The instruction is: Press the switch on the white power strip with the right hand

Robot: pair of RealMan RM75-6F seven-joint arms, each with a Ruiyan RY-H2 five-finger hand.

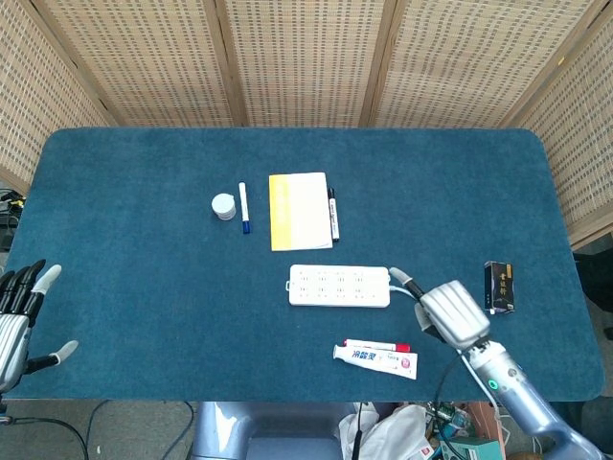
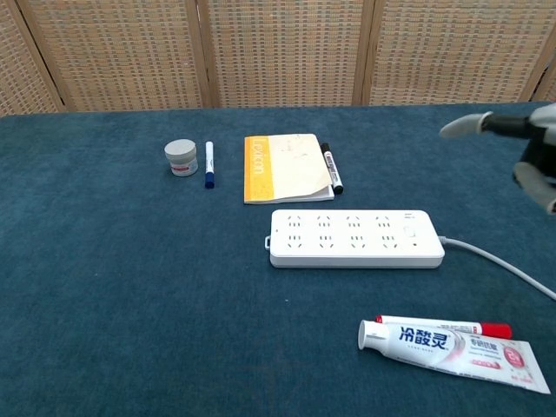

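Hovering right hand (image 1: 450,311) (beside strip (image 1: 339,286))

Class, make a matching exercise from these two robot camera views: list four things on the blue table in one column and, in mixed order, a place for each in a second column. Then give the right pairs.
Things
1. white power strip
2. toothpaste tube
3. small round jar
4. black marker

Places
A. left of the blue-capped pen
B. along the right edge of the yellow notebook
C. middle of the table, a white cable leaving its right end
D. nearest the front edge, beside a red-capped pen

Pairs: 1-C, 2-D, 3-A, 4-B
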